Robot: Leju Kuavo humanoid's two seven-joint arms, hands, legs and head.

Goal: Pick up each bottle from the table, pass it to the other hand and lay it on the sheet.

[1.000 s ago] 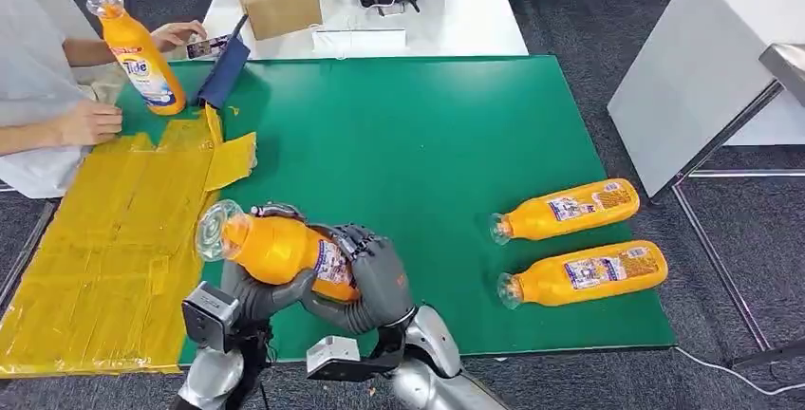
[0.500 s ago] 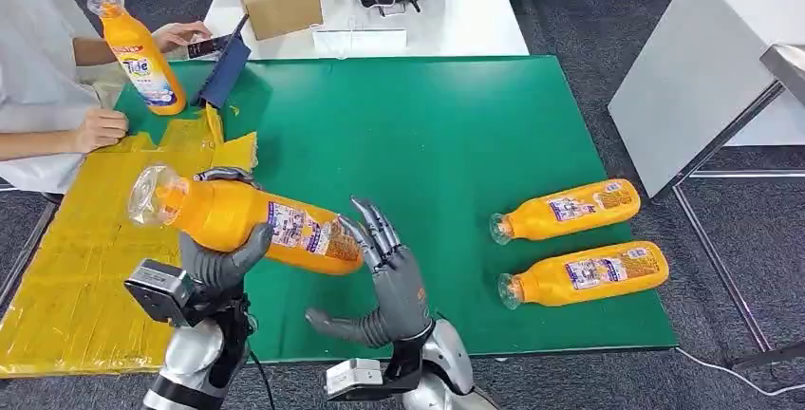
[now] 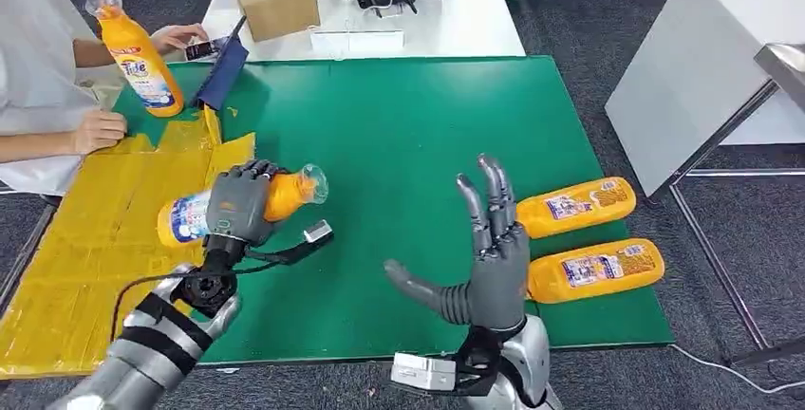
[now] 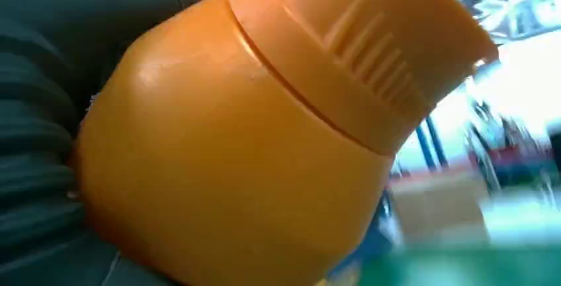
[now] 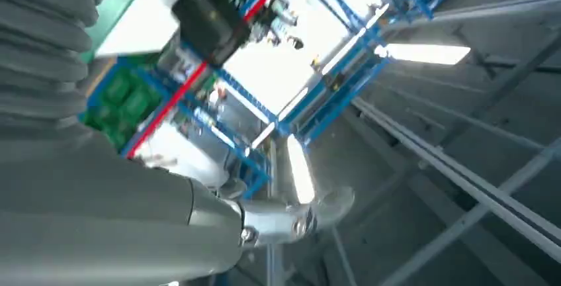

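Orange bottle (image 3: pixel 249 203): gripped by the left hand (image 3: pixel 237 206), held roughly level above the edge where the yellow sheet (image 3: pixel 104 239) meets the green mat (image 3: pixel 399 135), its clear cap toward the mat.
Left hand: fingers wrapped over the middle of the bottle; in the left wrist view the orange shoulder and ribbed collar lie close against the hand.
Right hand (image 3: pixel 489 263): raised above the mat with fingers apart and nothing in it, palm upright, well apart from the held bottle.
Step in hand: judged to be the laying-down, the bottle being in the hand nearer the sheet.
Next move: likely calls for carrying the bottle further over the sheet, lowering it on its side and loosening the fingers once it rests.
Remaining work: two lying bottles (image 3: pixel 574 206) wait on the mat beside the right hand; an upright bottle (image 3: pixel 138 54) stands at the far end of the surface, near a person's hand (image 3: pixel 95 130).
Hidden or unclear: the left hand covers the bottle's middle; whether the bottle touches the sheet cannot be told; the right wrist view looks up at blurred ceiling beams.
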